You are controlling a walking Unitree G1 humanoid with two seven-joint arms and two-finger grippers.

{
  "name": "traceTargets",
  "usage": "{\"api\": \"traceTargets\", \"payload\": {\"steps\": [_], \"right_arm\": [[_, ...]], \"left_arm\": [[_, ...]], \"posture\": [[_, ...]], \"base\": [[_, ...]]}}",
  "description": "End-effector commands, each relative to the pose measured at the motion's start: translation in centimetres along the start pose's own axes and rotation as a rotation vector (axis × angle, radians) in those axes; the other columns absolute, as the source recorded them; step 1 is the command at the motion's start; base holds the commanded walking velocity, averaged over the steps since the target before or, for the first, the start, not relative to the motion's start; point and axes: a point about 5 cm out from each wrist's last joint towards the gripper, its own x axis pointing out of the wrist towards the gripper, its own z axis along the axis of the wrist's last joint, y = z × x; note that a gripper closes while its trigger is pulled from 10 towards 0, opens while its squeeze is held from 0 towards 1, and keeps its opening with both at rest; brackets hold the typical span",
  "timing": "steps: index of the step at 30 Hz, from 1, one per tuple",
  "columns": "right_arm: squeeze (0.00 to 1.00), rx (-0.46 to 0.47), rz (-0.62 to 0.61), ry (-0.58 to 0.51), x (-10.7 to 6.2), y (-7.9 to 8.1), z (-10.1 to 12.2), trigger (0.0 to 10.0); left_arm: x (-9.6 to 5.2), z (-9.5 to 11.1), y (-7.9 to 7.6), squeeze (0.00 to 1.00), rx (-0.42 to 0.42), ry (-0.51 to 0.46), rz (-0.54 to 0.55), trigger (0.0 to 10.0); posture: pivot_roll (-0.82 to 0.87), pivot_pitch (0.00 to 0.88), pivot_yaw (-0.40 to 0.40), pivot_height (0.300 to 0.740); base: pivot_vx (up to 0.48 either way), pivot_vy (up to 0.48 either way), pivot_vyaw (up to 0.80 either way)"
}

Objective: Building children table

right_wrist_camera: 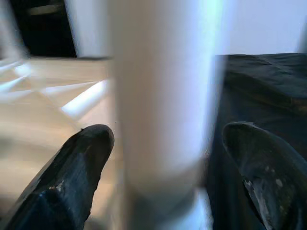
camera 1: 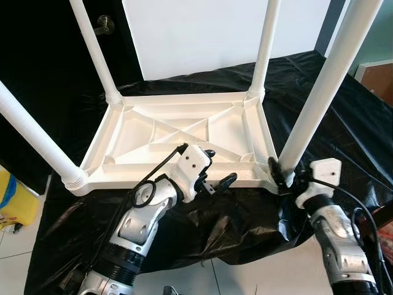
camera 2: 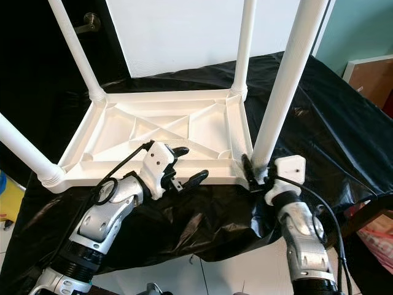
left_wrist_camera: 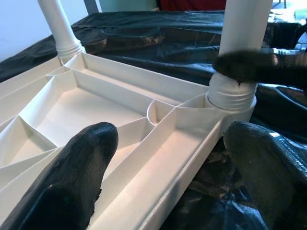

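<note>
A white plastic children's table lies upside down on a black sheet, its ribbed underside facing up and its legs pointing upward. My left gripper is open at the table's near rim, one finger over the underside and one outside the rim. My right gripper is at the base of the near right leg. In the right wrist view that leg stands between my two fingers, which hold it on both sides.
The black sheet covers a low surface and hangs over its near edge onto white floor tiles. A yellow object sits at the far left. A door handle and white wall are behind.
</note>
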Motion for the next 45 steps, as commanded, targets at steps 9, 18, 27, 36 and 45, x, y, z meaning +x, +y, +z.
{"api": "traceTargets", "payload": {"steps": [9,18,27,36,45], "right_arm": [[0.0,-0.071,0.255,0.059,1.9,-1.2,-0.2,10.0],[0.0,-0.087,0.328,0.082,2.4,-1.1,-0.5,10.0],[0.0,-0.101,0.368,0.094,2.6,-1.7,-0.8,2.4],[0.0,-0.097,0.367,0.091,2.2,-1.8,-1.0,0.0],[0.0,-0.058,0.288,0.104,1.9,-1.8,-1.4,10.0]], "left_arm": [[0.4,0.3,-0.9,0.0,0.005,0.0,-0.137,10.0],[0.4,0.2,-1.1,0.0,0.008,0.006,-0.13,10.0],[0.1,0.0,-1.4,0.0,0.008,0.02,-0.136,10.0],[0.1,0.0,-1.5,0.0,0.002,0.02,-0.144,10.0],[0.1,0.1,-1.7,0.0,-0.005,0.018,-0.142,10.0]], "posture": [[-0.14,0.006,0.07,0.74],[-0.12,0.013,0.054,0.74],[-0.11,0.02,0.058,0.74],[-0.12,0.025,0.062,0.74],[-0.12,0.023,0.06,0.74]], "base": [[0.0,0.0,0.0],[0.0,0.0,0.0],[0.0,0.0,0.0],[0.0,0.0,0.0],[0.0,0.0,0.0]]}}
